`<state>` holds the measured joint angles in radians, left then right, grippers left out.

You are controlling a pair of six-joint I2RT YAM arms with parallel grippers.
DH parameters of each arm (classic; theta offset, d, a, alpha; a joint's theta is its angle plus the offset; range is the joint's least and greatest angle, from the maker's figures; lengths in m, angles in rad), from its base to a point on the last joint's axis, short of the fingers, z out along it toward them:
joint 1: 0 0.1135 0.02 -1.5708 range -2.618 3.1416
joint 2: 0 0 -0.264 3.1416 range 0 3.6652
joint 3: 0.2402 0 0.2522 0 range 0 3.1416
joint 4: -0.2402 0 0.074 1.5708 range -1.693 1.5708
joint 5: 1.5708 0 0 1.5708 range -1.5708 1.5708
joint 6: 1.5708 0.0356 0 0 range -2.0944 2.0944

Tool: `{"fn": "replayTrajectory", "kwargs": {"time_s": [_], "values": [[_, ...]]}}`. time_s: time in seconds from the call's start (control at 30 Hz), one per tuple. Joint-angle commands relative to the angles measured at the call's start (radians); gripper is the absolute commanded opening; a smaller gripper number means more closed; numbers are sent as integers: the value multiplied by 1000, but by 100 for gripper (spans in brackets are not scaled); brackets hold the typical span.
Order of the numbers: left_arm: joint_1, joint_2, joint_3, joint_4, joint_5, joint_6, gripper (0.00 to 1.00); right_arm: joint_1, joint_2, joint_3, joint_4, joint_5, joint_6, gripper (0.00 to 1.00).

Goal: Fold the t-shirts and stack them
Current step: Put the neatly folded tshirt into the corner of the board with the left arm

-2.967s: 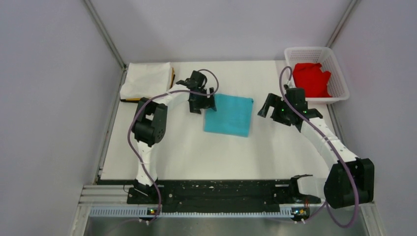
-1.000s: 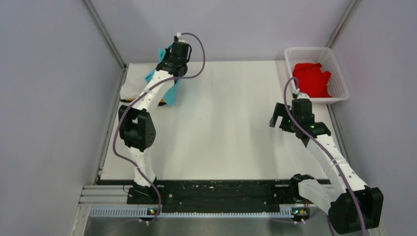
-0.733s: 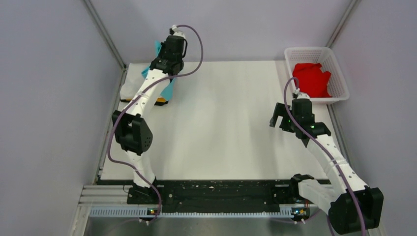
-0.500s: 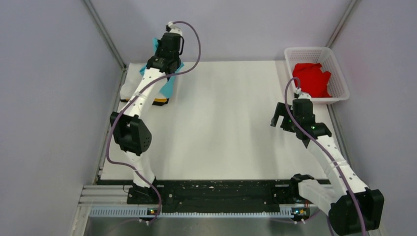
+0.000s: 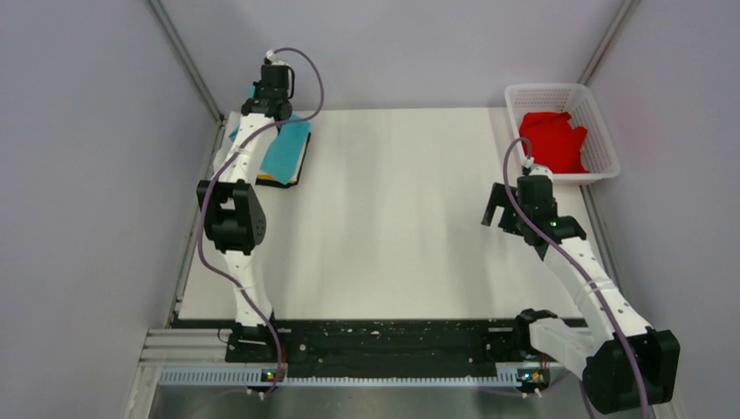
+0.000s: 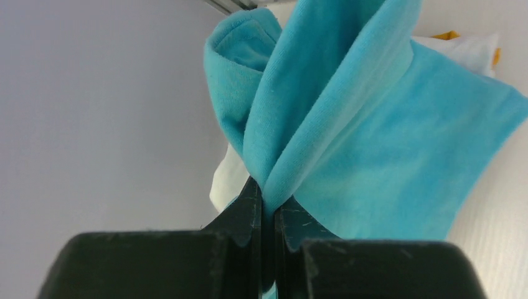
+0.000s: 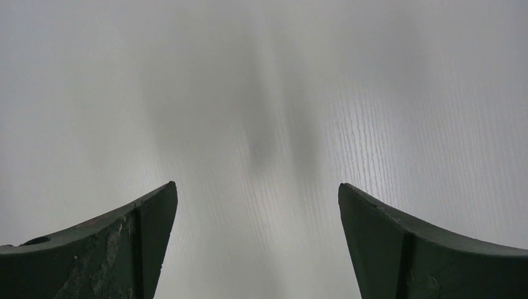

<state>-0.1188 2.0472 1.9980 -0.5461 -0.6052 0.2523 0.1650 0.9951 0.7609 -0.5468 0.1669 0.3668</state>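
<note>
T-shirt (image 6: 373, 156), turquoise, tight inside left gripper (image 6: 269, 200)

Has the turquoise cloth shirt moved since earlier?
Yes. The turquoise shirt went from the middle of the white table to its far-left corner, away from the white lattice basket, pinched in the left hand.
</note>
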Motion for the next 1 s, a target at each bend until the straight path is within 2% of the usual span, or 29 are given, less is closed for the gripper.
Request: {"fn": "replayTrajectory", "kwargs": {"time_s": [0.0,0.2,0.57,0.6,0.63,0.7,0.73,0.77,0.8,0.97], "values": [[73,71,99,44,56,-49,0,-4,8,40,-8,36,-7,99],[175,157,178,45,90,-99,0,-4,19,41,-7,57,-6,99],[270,203,185,30,148,-262,0,-4,65,55,-9,33,-16,99],[271,205,184,23,142,-282,4,-5,67,59,-10,33,-18,99],[272,206,182,18,133,-291,22,-5,68,60,-9,32,-20,99],[275,208,182,9,114,-305,47,-5,70,61,-8,36,-22,99],[275,202,182,4,107,-311,65,-5,72,61,-8,37,-22,99],[275,195,182,2,100,-315,88,-4,72,62,-8,38,-22,99],[275,185,181,-1,95,-321,97,-4,71,62,-8,39,-21,99],[274,114,175,-22,105,-356,99,-5,59,62,-6,41,-17,99]]}}
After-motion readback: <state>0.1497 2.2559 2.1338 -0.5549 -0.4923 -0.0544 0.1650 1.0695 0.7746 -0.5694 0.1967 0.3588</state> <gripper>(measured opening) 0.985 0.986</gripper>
